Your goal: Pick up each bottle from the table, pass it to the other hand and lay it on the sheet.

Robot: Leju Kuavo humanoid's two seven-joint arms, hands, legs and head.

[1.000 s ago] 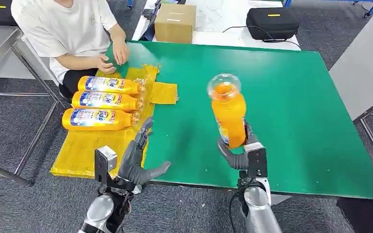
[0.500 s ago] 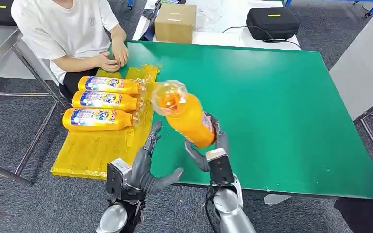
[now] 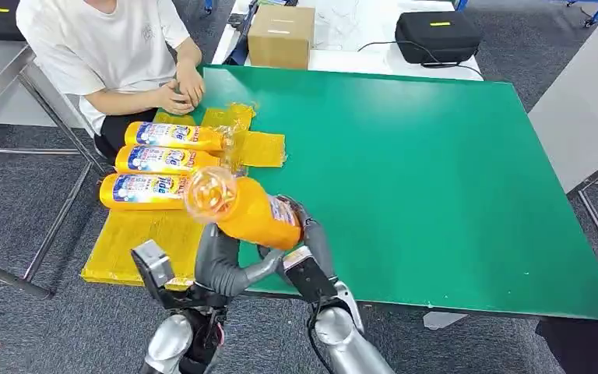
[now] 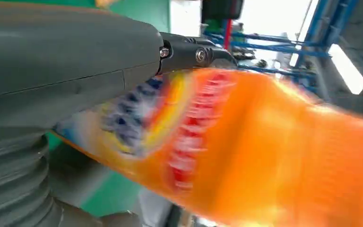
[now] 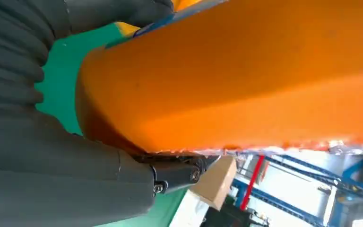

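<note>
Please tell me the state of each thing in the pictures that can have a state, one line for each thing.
Held bottle: off the table, tilted, cap toward the sheet, gripped by the right hand.
Left hand: under the bottle, fingers apart, touching or not I cannot tell.
Three bottles: lying side by side on the sheet.
Sheet: yellow, spread flat over the table's left edge.
Cardboard box: closed.
Black case: closed.

Three bottles (image 3: 163,160) on sheet (image 3: 144,241) left of table (image 3: 436,171), box (image 3: 280,35) behind
</note>
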